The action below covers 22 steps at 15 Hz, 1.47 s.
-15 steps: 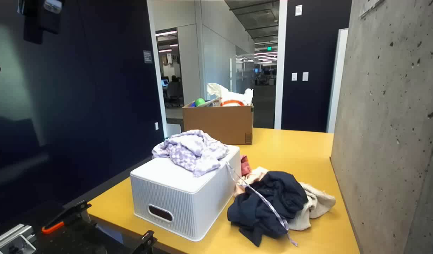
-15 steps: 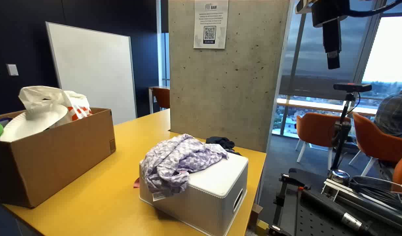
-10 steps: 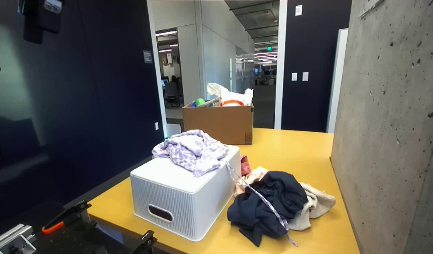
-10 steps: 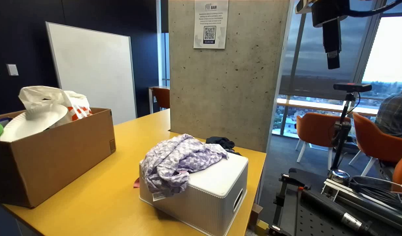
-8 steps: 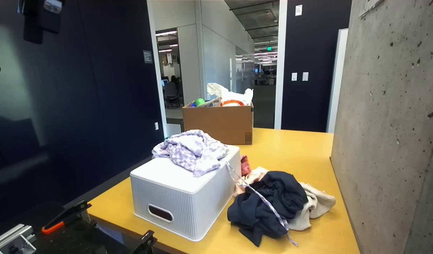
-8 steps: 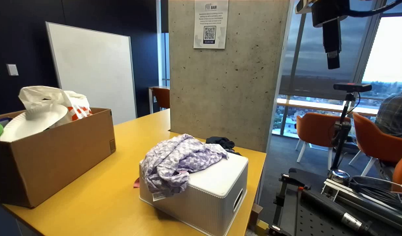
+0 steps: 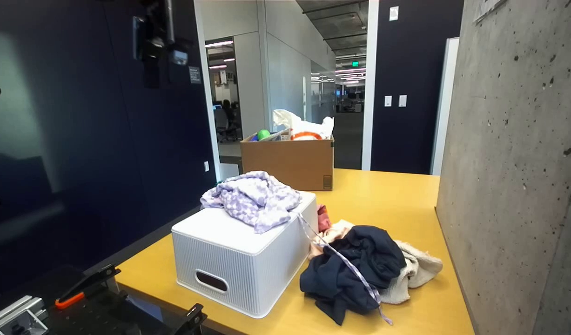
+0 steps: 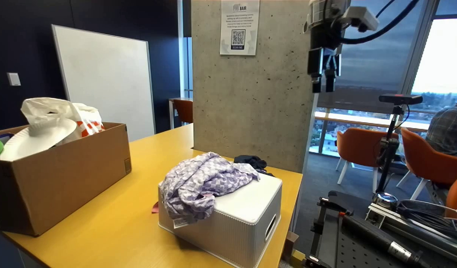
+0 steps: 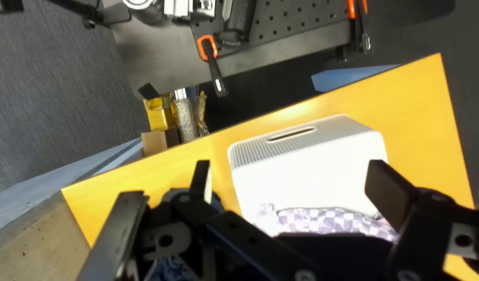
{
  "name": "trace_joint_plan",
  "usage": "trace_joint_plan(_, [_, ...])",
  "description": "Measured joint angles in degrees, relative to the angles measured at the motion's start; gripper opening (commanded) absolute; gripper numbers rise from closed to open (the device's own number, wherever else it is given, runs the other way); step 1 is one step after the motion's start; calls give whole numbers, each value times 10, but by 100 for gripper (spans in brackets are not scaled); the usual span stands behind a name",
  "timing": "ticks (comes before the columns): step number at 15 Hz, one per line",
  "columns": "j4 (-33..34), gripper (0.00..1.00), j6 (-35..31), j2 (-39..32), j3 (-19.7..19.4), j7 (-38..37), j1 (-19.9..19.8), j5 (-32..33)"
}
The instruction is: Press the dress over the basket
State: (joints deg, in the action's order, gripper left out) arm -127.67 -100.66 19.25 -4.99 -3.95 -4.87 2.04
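Observation:
The dress is a crumpled purple-and-white checkered cloth [image 7: 252, 197] [image 8: 209, 180]. It lies heaped on the far end of the white ribbed basket [image 7: 220, 246] [image 8: 228, 234], which stands with its flat face up. One side of the dress hangs over the basket's edge, and a thin strap trails down over dark clothes. My gripper [image 8: 323, 87] is high above the table edge, apart from both dress and basket. In the wrist view my gripper [image 9: 290, 168] is open and empty, with the basket [image 9: 301, 179] below. The dress [image 9: 329, 220] there is partly hidden by the gripper body.
A pile of navy [image 7: 355, 270] and beige [image 7: 415, 270] cloth lies beside the basket on the yellow table [image 7: 383, 195]. A full cardboard box [image 7: 287, 163] [image 8: 75, 178] stands behind. A concrete pillar [image 7: 508, 186] [image 8: 250, 104] borders the table.
My gripper has moved inward from the robot's side toward the table and has turned, so both fingers now show apart. The dress, basket and cloth pile have not moved.

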Motion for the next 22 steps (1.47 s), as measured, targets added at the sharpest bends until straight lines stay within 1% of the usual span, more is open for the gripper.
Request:
trace_joint_plan(2, [41,100,-43,-73,1,-2,1,-4])
trace_joint_plan(5, [115,100,-76,-184,8,-25,9,-34])
trace_joint_plan(8, [194,100,-118,-290,17,-98,18,-61])
trace_joint_plan(11, [262,100,-179,-380,18,-188,35,-64])
trace_joint_plan(13, [303,100,-208,-431,17,-232,43,-63])
trace_joint_plan(17, [397,100,-218,-528,15,-270,58,-62])
trace_joint_plan(22, [517,100,-189,-637,15,-278,70,-63])
